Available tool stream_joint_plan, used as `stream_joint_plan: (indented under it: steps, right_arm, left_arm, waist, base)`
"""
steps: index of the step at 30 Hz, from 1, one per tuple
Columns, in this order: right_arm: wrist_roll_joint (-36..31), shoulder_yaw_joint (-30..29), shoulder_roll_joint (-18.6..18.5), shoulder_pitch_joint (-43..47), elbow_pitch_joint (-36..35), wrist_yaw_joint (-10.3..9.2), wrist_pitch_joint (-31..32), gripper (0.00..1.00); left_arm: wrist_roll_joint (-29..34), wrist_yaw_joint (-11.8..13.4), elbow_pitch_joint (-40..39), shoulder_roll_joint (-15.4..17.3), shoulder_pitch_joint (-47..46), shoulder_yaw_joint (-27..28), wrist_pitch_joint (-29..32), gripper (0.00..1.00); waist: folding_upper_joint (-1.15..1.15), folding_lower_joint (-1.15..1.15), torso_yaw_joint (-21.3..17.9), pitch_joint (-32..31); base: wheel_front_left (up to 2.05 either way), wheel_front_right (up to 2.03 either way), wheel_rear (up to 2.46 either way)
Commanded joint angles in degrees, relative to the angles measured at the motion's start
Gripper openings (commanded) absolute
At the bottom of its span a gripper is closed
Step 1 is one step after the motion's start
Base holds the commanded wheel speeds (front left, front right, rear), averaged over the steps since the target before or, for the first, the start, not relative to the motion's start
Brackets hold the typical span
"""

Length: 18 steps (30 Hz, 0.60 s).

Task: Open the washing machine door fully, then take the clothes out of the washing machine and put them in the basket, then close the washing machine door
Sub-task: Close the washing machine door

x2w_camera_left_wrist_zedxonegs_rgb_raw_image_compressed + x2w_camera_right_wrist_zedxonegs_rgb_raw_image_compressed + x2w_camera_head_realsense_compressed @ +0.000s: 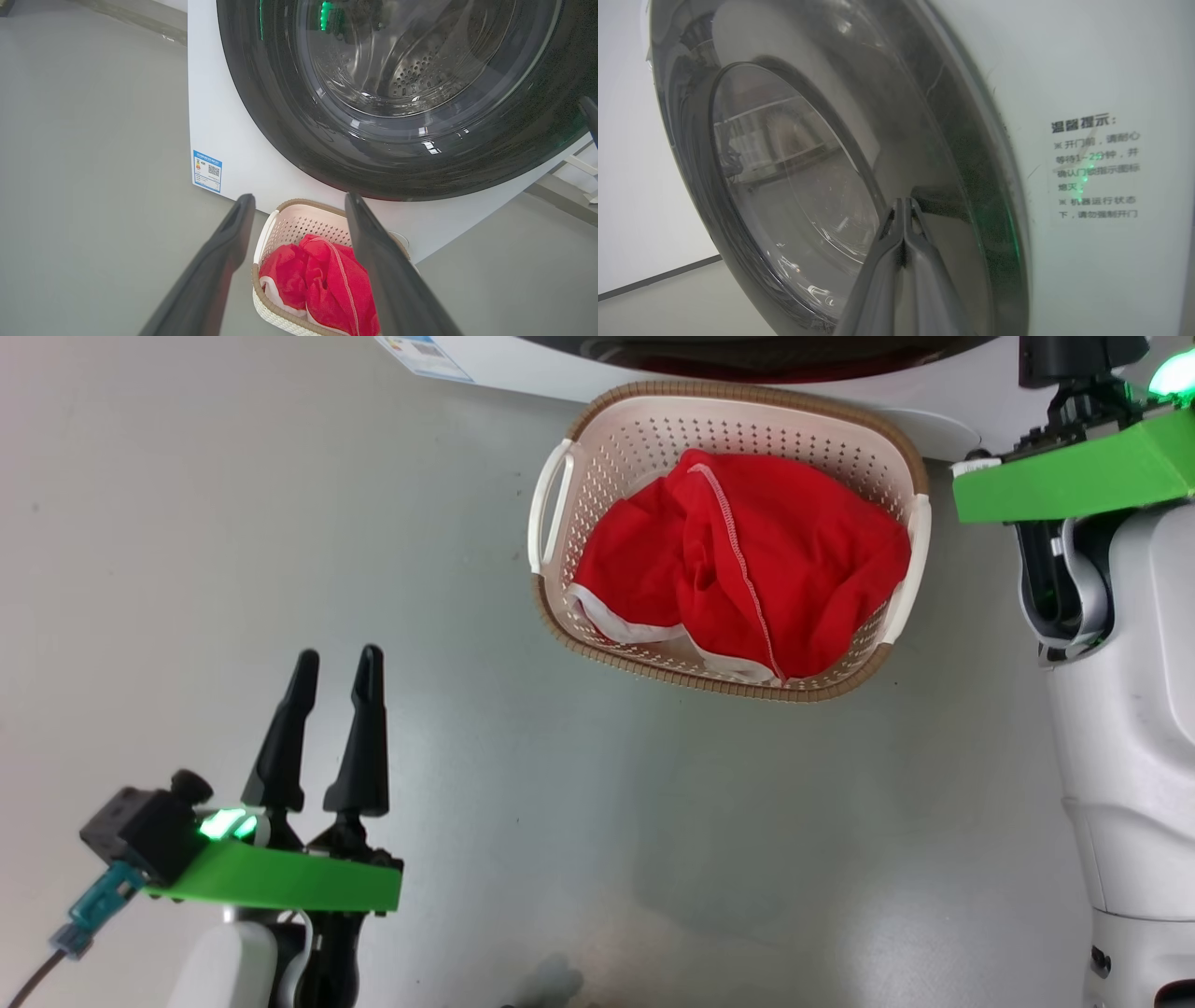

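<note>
The red clothes with white trim lie piled in the cream basket, which stands on the floor against the white washing machine. The washing machine door, black-rimmed with a glass bowl, sits flat against the machine's front. My left gripper hovers open over the floor to the basket's lower left, nothing between its fingers. In the right wrist view my right gripper is shut, its tips touching the door's glossy black rim. Steel drum holes show through the glass.
Grey floor spreads left of the basket and in front of it. My pale body and right arm with its green plate stand at the right edge. A sticker with Chinese text is on the machine front beside the door.
</note>
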Motion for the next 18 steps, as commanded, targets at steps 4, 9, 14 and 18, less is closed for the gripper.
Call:
stream_joint_plan:
  steps: [4,9,14,18]
  right_arm:
    - [1.2,0.3,1.2,-2.3,-2.2,0.0,-0.3,0.0]
    - [2.2,0.6,1.2,-2.2,-2.2,0.0,-0.3,0.0]
    - [2.9,1.8,1.2,-0.1,-1.7,0.0,-0.3,0.0]
    - [3.4,3.6,1.2,3.0,-0.7,0.0,-0.3,0.0]
  left_arm:
    - [-0.3,-0.3,-1.4,1.7,-1.2,1.7,-0.4,1.0]
    - [-0.2,-0.3,-1.2,1.8,-1.2,1.6,-0.4,1.0]
    - [0.3,-0.3,-0.8,2.2,-0.5,1.5,-0.4,1.0]
    - [0.7,-0.3,-0.4,2.6,0.5,1.7,-0.4,1.0]
  waist:
    - [0.0,0.0,0.0,0.5]
    - [0.0,0.0,-0.1,0.1]
    - [0.0,0.0,-0.7,-1.6]
    - [0.0,0.0,-1.5,-3.7]
  base:
    - [0.0,0.0,0.0]
    - [0.0,0.0,0.0]
    - [0.0,0.0,0.0]
    - [0.0,0.0,0.0]
